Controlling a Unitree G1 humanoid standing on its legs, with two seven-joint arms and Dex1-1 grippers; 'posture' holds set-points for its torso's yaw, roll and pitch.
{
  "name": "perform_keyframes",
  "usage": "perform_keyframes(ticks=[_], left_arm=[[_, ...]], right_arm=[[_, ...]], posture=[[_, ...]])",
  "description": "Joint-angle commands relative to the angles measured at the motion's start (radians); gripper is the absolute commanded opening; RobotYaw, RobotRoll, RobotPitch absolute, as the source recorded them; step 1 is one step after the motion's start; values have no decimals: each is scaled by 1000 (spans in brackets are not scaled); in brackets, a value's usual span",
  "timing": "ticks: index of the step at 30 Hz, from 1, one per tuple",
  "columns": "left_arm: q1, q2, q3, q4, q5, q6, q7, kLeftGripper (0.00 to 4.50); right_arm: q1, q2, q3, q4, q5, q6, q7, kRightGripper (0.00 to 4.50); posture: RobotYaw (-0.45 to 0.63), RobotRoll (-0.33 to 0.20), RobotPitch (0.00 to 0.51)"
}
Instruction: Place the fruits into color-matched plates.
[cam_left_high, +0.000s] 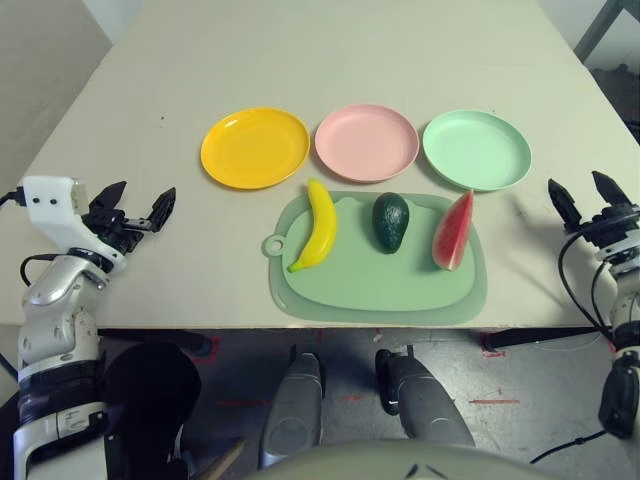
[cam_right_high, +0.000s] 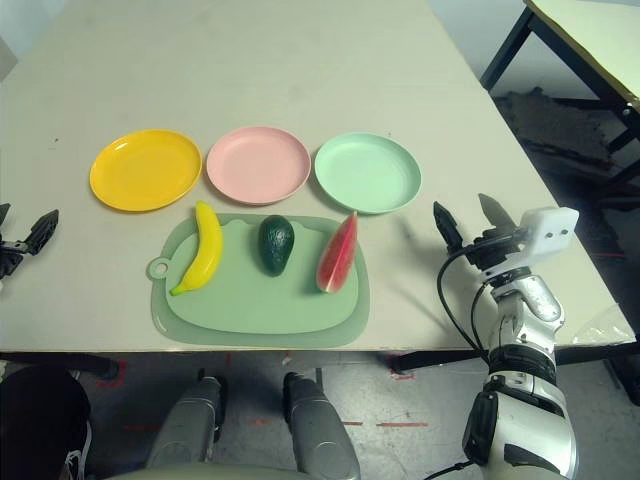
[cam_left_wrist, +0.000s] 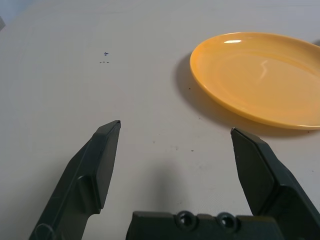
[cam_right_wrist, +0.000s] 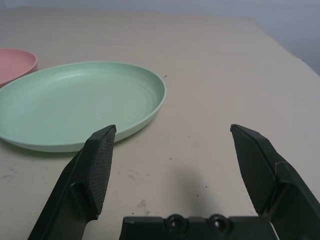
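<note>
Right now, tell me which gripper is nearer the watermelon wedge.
Right. The right gripper hovers open beside the table's right edge, just past the watermelon wedge on the mat. The left gripper sits open far across, beyond the banana.

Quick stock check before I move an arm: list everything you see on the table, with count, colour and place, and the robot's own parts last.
yellow-orange plate: one, yellow-orange, far row, left end, empty
pink plate: one, pink, far row, middle, empty
mint green plate: one, mint green, far row, right end, empty
cutting mat: one, pale green, near table edge, in front of the plates
banana: one, yellow, left on the mat
avocado: one, dark green, middle of the mat
watermelon wedge: one, red with green rind, right on the mat
table: one, beige
left gripper: one, black, open, left of the mat
right gripper: one, black, open, right of the mat
</note>
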Motion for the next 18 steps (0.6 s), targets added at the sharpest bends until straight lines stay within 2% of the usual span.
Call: perform_keyframes(ticks=[1,12,15,18], left_arm=[[15,12,8,11,8,-3,-2,4500],[2,30,-5,26,7,-3,-29,4500],[-11,53,-22,17,-39,-19,-160,4500],[-23,87,-42,-35,-133,-5,-370,4500]], right_arm=[[24,-3,-9,-6,6,2,2,4463],[39,-11,-6,-25,7,8,8,4463],[56,-22,-3,-58,14,21,43,4463],[88,-54,-10,-124,37,76,90,4463]], posture=[[37,0,249],[29,0,259],[32,0,260],[38,0,261]])
